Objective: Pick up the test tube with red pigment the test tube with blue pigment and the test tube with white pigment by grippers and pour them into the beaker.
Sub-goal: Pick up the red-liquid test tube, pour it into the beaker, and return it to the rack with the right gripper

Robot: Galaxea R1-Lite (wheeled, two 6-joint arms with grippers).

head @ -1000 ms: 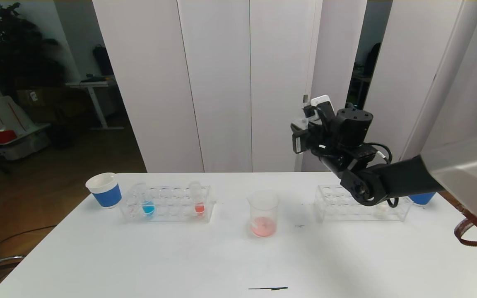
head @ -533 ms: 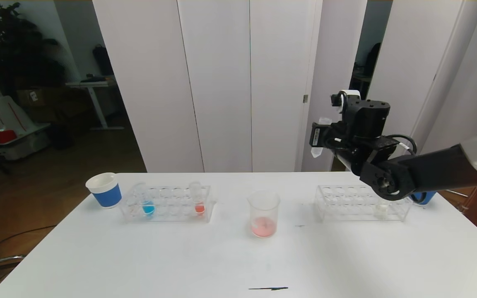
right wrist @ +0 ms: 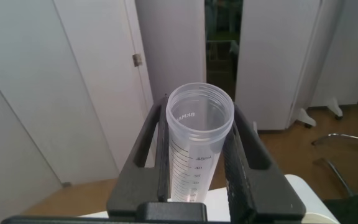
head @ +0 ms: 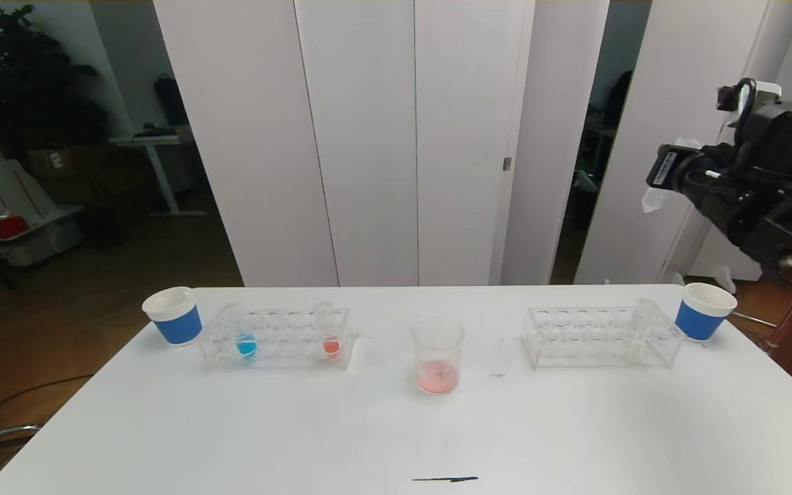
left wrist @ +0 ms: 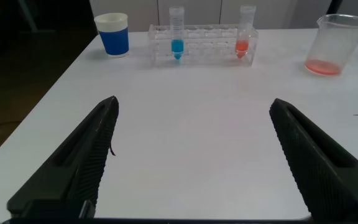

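The beaker (head: 437, 354) (left wrist: 335, 46) stands mid-table with pink-red liquid at its bottom. In the left rack (head: 276, 338) stand the test tube with blue pigment (head: 245, 342) (left wrist: 177, 37) and the test tube with red pigment (head: 330, 338) (left wrist: 245, 37). The test tube with white pigment (head: 640, 330) stands in the right rack (head: 599, 337). My right gripper (head: 664, 180) (right wrist: 197, 124) hangs high at the right, above that rack's far end, shut on an empty clear graduated tube (head: 652, 199) (right wrist: 199, 118). My left gripper (left wrist: 192, 104) is open low over the near table, holding nothing.
A white-and-blue paper cup (head: 173, 315) (left wrist: 114, 34) sits left of the left rack, and another (head: 704, 311) sits right of the right rack. A thin dark mark (head: 445, 479) lies near the table's front edge. White panels stand behind the table.
My right arm has risen and swung to the right with the empty tube, away from above the right rack, uncovering that rack's right end and the right cup. The left gripper has not moved.
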